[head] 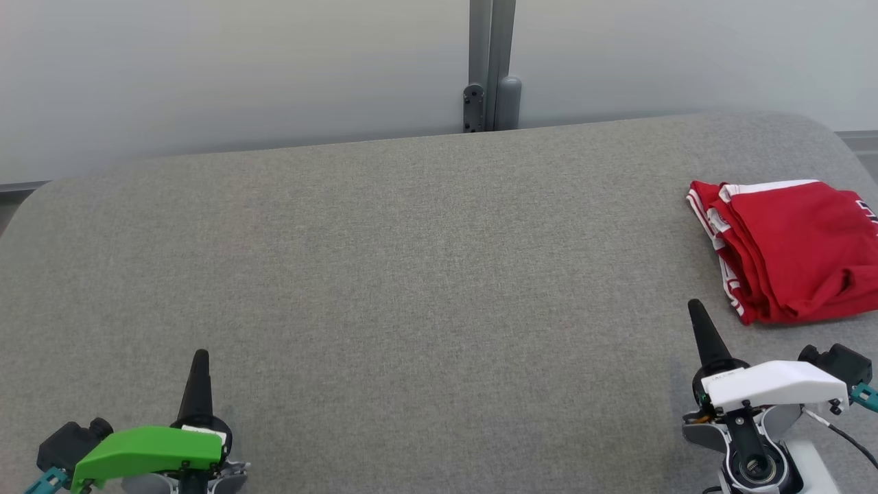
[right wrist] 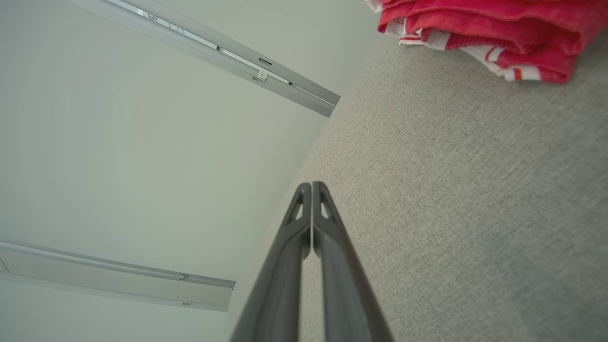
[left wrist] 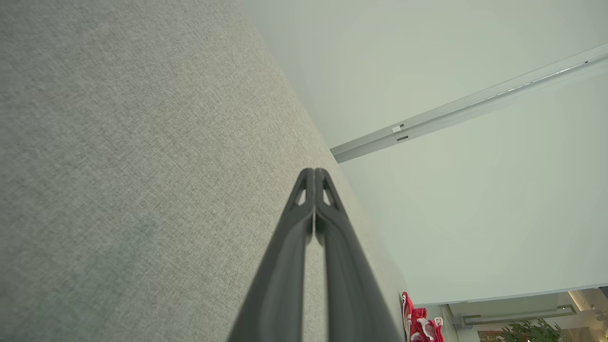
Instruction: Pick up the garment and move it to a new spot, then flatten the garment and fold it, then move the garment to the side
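Red garment point(head: 796, 250) with white trim lies folded in a layered stack at the right side of the grey fabric counter point(head: 411, 274), cut off by the right edge of the head view. Its layered, white-trimmed edges face left. Nothing touches it.

Right claw point(head: 694, 305), white cover point(head: 775, 381) on its wrist, sits at lower right, fingers pressed together, holding nothing. Its tip is near the garment's near left corner but apart from it. In the right wrist view the stack shows at top right, beyond the closed fingers.

Left claw point(head: 200, 357), green cover point(head: 147, 449), is at lower left, also pinched together and empty, well apart from the garment.

A pale wall point(head: 206, 82) with a grey post point(head: 490, 62) stands behind the counter.
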